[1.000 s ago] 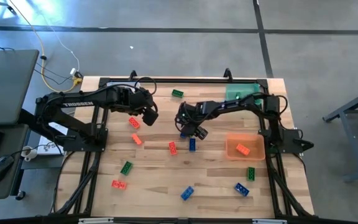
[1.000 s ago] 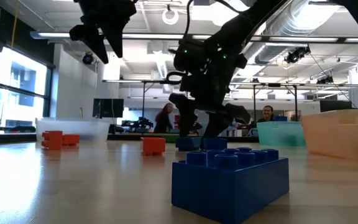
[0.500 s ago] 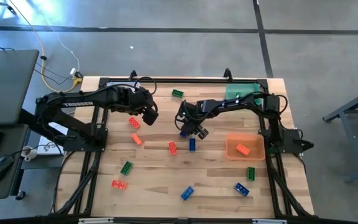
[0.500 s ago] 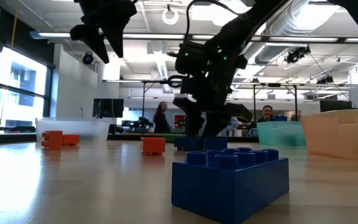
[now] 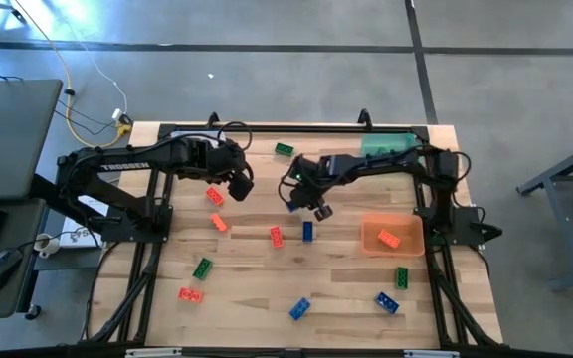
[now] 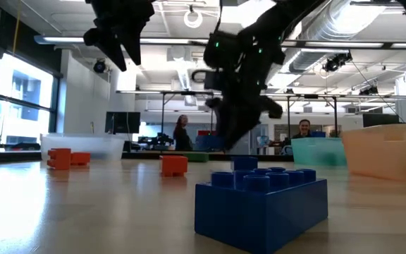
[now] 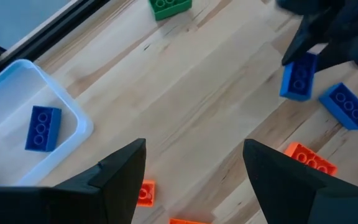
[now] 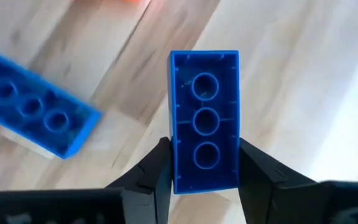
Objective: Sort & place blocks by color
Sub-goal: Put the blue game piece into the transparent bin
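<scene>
Wooden counter [image 5: 247, 283] with bricks scattered all over. I have the right gripper [image 8: 204, 177] mid-counter, lifted clear of the surface, jaws clamped on 1 blue block [image 8: 204, 118]; another blue block [image 5: 307, 231] lies just near of it. Left gripper [image 7: 194, 165] hangs left of that, jaws spread, empty. Clear bin [image 7: 73, 115] holds 1 blue brick [image 7: 43, 127].

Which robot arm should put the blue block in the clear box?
The right arm, probably: its right pincer already grips a blue block. The left pincer is open and empty, though nearer the clear bin.
</scene>
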Robot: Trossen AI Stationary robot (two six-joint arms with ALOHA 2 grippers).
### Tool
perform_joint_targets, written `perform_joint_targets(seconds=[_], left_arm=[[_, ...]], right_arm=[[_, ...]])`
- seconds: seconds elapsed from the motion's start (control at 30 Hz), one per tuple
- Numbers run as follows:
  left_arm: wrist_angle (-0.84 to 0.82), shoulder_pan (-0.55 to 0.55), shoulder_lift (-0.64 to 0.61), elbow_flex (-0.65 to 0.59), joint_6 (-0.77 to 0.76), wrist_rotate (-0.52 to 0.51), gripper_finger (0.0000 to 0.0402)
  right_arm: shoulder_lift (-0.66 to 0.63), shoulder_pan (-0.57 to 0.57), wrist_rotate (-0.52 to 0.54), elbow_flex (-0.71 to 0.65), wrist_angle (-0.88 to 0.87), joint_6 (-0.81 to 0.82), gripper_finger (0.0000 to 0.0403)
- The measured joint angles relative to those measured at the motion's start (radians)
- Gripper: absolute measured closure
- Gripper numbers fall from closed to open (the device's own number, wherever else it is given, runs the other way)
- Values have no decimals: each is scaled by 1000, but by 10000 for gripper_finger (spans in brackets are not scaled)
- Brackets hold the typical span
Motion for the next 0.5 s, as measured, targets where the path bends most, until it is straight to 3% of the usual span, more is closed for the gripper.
perform_joint_targets(seconds=[0.5], left_arm=[[215,90,-43,0,277,6,147]], right_arm=[[-281,-41,35,1,35,247,287]])
